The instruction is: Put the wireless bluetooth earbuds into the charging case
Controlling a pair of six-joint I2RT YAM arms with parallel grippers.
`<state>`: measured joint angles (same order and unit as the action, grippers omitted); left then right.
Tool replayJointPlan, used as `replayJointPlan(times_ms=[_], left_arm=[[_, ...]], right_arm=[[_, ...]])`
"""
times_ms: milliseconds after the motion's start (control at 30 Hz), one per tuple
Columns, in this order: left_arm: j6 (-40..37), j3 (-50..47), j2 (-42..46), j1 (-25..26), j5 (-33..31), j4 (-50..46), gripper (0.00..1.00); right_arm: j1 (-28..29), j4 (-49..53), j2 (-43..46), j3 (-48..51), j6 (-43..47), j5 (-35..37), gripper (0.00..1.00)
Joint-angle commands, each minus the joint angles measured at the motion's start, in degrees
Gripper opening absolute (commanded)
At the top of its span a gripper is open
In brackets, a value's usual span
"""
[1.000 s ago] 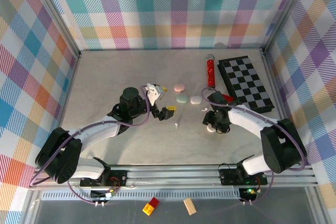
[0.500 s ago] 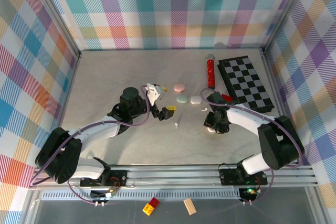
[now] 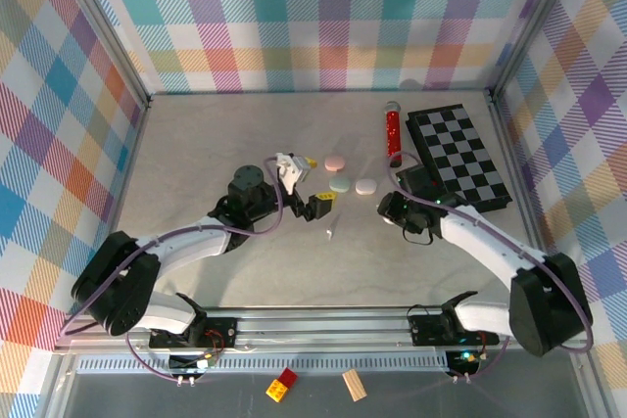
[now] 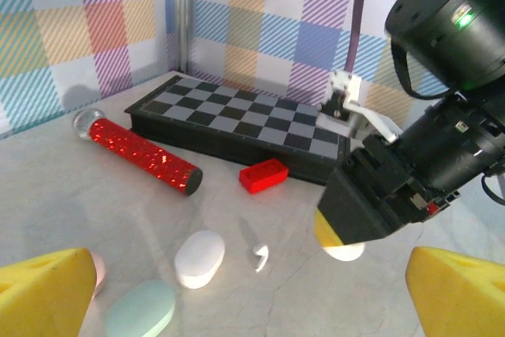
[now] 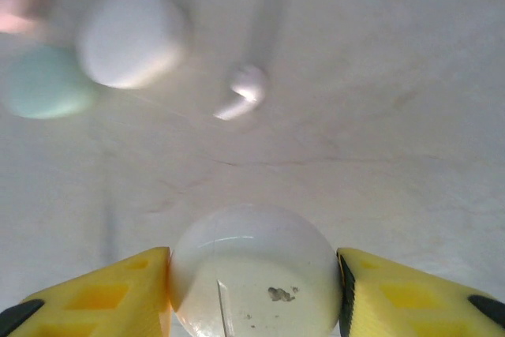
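Earbud (image 5: 246,88) loose beyond white case (image 5: 256,274) between right fingers (image 5: 95,299); left fingers (image 4: 47,290) wide apart

The left fingers (image 4: 47,290) spread wide, the right fingers (image 5: 102,297) clamp a white case (image 5: 256,274)

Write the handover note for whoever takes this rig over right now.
Left gripper: open, holding nothing, near the white earbud.
Right gripper: fingers shut on a round white case.
The earbud lies loose on the table between the grippers; pink case, green case and white pebble case sit beyond it.
Done: case gripped. Left: pick up the earbud, seat it in the case.
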<state>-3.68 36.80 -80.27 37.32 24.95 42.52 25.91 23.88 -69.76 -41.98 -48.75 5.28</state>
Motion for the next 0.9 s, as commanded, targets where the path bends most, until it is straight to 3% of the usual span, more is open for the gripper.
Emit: replayJointPlan(times_ms=[0, 300, 467, 867], left_arm=[[5.33, 1.25, -2.89, 3.0, -4.49, 8.57, 1.0], [11.57, 3.49, -12.08, 8.53, -8.33, 19.14, 0.93], [16.27, 5.83, -17.81, 9.77, -8.91, 26.85, 0.85], [21.39, 11.16, -25.43, 12.77, -7.65, 33.67, 0.74]], right_arm=[[0.02, -7.87, 3.91, -0.2, -2.96, -2.7, 0.5], [-0.32, -16.23, 12.3, 0.59, -5.02, -5.95, 0.49], [-0.38, -19.04, 13.54, 1.06, -7.55, -9.0, 0.49], [-0.42, -22.05, 15.18, 2.91, -8.61, -10.96, 0.49]])
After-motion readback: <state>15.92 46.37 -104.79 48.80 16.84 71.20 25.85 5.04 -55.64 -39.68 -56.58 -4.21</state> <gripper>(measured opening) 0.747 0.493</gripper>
